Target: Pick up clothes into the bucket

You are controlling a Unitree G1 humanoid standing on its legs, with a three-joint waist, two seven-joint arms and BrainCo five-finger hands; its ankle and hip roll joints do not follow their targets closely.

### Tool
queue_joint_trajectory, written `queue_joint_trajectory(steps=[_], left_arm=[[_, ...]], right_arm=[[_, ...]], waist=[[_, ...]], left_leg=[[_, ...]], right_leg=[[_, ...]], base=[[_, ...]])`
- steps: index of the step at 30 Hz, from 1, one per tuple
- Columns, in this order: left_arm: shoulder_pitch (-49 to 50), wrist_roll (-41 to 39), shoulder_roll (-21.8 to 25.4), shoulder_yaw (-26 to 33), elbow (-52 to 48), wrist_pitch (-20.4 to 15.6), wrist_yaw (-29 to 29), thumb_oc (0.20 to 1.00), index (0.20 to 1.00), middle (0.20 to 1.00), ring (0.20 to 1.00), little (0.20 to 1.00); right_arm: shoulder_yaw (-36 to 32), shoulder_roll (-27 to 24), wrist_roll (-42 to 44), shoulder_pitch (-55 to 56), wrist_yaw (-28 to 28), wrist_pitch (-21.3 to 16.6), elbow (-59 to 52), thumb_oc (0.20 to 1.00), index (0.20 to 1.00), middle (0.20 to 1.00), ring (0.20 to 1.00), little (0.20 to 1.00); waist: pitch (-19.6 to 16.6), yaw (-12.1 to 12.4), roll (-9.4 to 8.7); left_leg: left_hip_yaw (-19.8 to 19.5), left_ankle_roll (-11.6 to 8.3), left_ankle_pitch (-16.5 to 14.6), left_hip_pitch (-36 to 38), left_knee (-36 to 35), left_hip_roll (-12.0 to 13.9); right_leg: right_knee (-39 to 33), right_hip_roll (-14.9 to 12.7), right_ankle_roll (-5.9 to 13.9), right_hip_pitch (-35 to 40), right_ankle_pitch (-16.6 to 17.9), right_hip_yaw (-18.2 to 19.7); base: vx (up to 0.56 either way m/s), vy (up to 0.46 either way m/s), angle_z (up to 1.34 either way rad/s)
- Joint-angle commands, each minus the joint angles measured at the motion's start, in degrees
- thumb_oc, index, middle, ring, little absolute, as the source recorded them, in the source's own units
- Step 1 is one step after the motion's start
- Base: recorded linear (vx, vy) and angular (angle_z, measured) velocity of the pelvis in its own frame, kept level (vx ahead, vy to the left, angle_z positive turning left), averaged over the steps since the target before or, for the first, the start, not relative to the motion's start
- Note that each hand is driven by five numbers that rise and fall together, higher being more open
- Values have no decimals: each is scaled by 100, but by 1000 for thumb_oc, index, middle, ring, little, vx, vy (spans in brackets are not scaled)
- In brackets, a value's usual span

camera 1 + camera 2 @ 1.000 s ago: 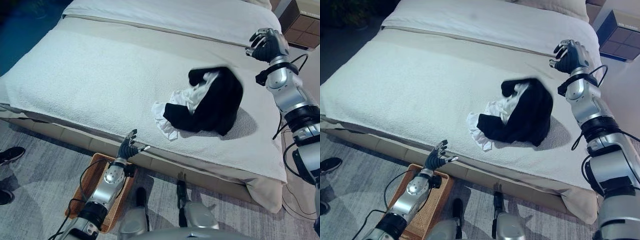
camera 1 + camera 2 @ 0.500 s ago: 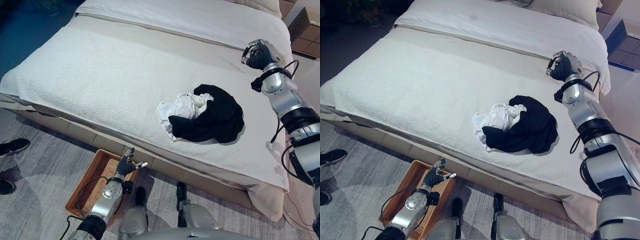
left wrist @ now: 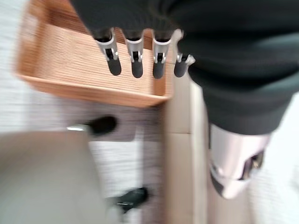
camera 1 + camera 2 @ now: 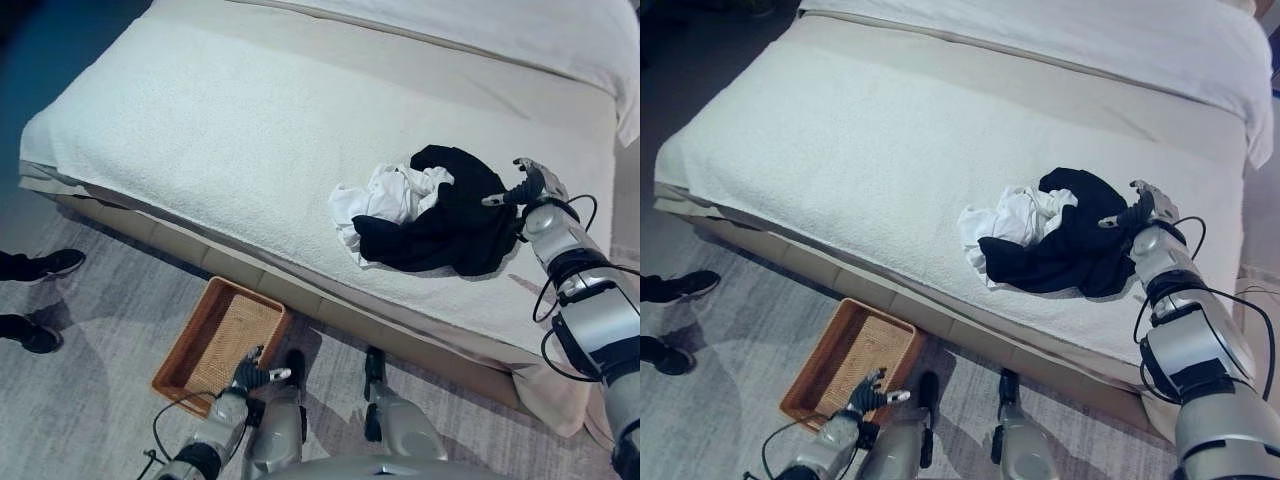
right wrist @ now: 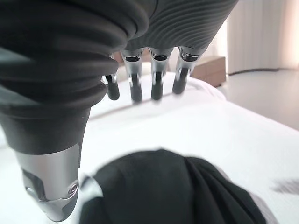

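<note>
White bedding [image 4: 230,130] carries the black-and-white clothes [image 4: 425,210] at right centre. Right hand [image 4: 528,186], fingers straight and apart, should sink deep, gathering both garments. Left hand [image 4: 866,393], fingers relaxed, hovers by the basket [image 4: 215,345].

- No legible text, labels, brand marks, numbers or signs in any view.
</note>
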Motion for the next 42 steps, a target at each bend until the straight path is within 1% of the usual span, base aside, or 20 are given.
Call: queue_joint_trajectory(steps=[1, 6, 9, 16, 17, 18, 19, 20, 24, 25, 26, 28, 33, 34, 35, 39, 40, 42], left_arm=[[-68, 281, 38, -91, 143, 30, 154, 1000, 1000, 1000, 1000, 1000], [-99, 172, -51, -70, 311, 35, 242, 1000, 1000, 1000, 1000, 1000], [-161, 90, -86, -115, 220, 9, 300, 1000, 1000, 1000, 1000, 1000], [-448, -198, -185, -417, -313, -121, 425, 1000, 1000, 1000, 1000, 1000], [-474, -256, -198, -480, -468, -153, 445, 1000, 1000, 1000, 1000, 1000], [-500, -280, -199, -537, -589, -171, 446, 1000, 1000, 1000, 1000, 1000], [-516, -301, -200, -586, -699, -185, 454, 1000, 1000, 1000, 1000, 1000], [-531, -320, -212, -626, -764, -198, 469, 1000, 1000, 1000, 1000, 1000], [-625, -324, -250, -718, -792, -198, 520, 1000, 1000, 1000, 1000, 1000], [-660, -323, -266, -723, -719, -189, 564, 1000, 1000, 1000, 1000, 1000], [-661, -323, -266, -722, -718, -190, 564, 1000, 1000, 1000, 1000, 1000], [-647, -310, -258, -654, -581, -191, 614, 1000, 1000, 1000, 1000, 1000], [-553, -270, -163, -526, -449, -196, 650, 1000, 1000, 1000, 1000, 1000], [-553, -270, -163, -526, -449, -196, 650, 1000, 1000, 1000, 1000, 1000], [-481, -299, -104, -377, -383, -207, 668, 1000, 1000, 1000, 1000, 1000], [-406, -324, -74, -266, -367, -224, 669, 1000, 1000, 1000, 1000, 1000], [-378, -322, -41, -194, -312, -227, 648, 1000, 1000, 1000, 1000, 1000], [-357, -316, -14, -156, -316, -237, 639, 1000, 1000, 1000, 1000, 1000]], right_arm=[[68, -90, -150, -264, -282, 50, 178, 1000, 1000, 1000, 1000, 1000], [18, -71, -196, -188, -281, 117, 459, 1000, 1000, 1000, 1000, 1000], [31, -54, -237, -218, -326, 156, 512, 1000, 1000, 1000, 1000, 1000], [134, -61, -187, -493, -441, 179, 576, 1000, 1000, 1000, 1000, 1000], [156, -68, -183, -559, -488, 178, 569, 790, 790, 790, 790, 790], [171, -90, -168, -616, -510, 177, 567, 482, 482, 482, 482, 482], [164, -98, -151, -647, -567, 178, 559, 213, 213, 213, 213, 213], [178, -108, -158, -673, -620, 168, 526, 200, 200, 200, 200, 200], [252, -94, -184, -813, -728, 123, 388, 200, 200, 200, 200, 200], [277, -45, -173, -872, -762, 88, 310, 200, 200, 200, 200, 200], [277, -44, -173, -873, -763, 89, 310, 200, 200, 200, 200, 200], [301, 29, -155, -930, -784, 39, 129, 200, 200, 200, 200, 200], [369, 80, -168, -1010, -795, 8, -57, 200, 200, 200, 200, 200], [369, 80, -168, -1010, -795, 8, -57, 200, 200, 200, 200, 200], [389, 62, -135, -1077, -803, -32, -310, 200, 200, 200, 200, 200], [370, 48, -70, -1115, -844, -80, -529, 200, 200, 200, 200, 200], [397, 6, -41, -1178, -830, -126, -691, 200, 200, 200, 200, 200], [396, -32, -24, -1205, -831, -151, -851, 200, 200, 200, 200, 200]], waist=[[158, 134, -340], [328, 191, -192], [455, 215, -108], [743, 257, 15], [793, 265, 34], [827, 272, 56], [859, 274, 70], [885, 274, 79], [973, 271, 58], [1006, 256, 25], [1005, 256, 22], [1024, 232, -44], [1024, 207, -143], [1024, 207, -143], [996, 180, -209], [931, 153, -271], [857, 124, -328], [808, 109, -363]], left_leg=[[-74, 80, -225, -209, 418, -249], [-187, 79, -125, -359, 368, -271], [-253, 71, -75, -458, 353, -282], [-365, 76, -23, -744, 435, -321], [-389, 78, -20, -792, 470, -335], [-406, 79, -22, -822, 494, -343], [-411, 82, -33, -848, 524, -347], [-407, 82, -42, -873, 558, -353], [-382, 97, -179, -979, 836, -401], [-351, 106, -276, -1020, 1019, -434], [-349, 107, -282, -1028, 1032, -437], [-311, 101, -381, -1057, 1228, -442], [-224, 95, -536, -1053, 1475, -405], [-224, 95, -536, -1053, 1475, -405], [-161, 84, -614, -1007, 1592, -370], [-73, 70, -652, -895, 1601, -312], [-13, 57, -660, -798, 1568, -264], [24, 48, -657, -724, 1522, -240]], right_leg=[[1126, -303, 203, -207, -740, 176], [1211, -342, 193, -378, -759, 108], [1311, -366, 182, -512, -776, 79], [1571, -425, 153, -832, -837, 57], [1627, -440, 144, -878, -853, 46], [1676, -453, 144, -922, -866, 42], [1716, -466, 147, -948, -883, 28], [1753, -475, 148, -971, -892, 33], [2006, -522, 145, -1089, -994, 74], [2173, -551, 139, -1133, -1046, 91], [2186, -554, 140, -1141, -1052, 94], [2331, -551, 151, -1181, -1099, 155], [2477, -540, 155, -1177, -1168, 241], [2477, -540, 155, -1177, -1168, 241], [2535, -510, 147, -1145, -1183, 310], [2491, -471, 156, -1089, -1144, 359], [2406, -441, 168, -1014, -1098, 392], [2349, -415, 174, -961, -1076, 415]], base=[[-10, -3, 20], [-11, -13, 6], [-26, -17, 10], [-29, -20, 11], [-23, -18, 7], [-20, -13, 6], [-8, -4, 5], [-3, 2, 5], [-10, 3, 6], [-6, 9, 6], [-10, 10, 6], [-2, 4, 5], [-4, 4, -2], [-32, 13, -12], [-35, 13, -14], [-25, 15, -22], [-23, 16, -17], [-15, 11, -20]])
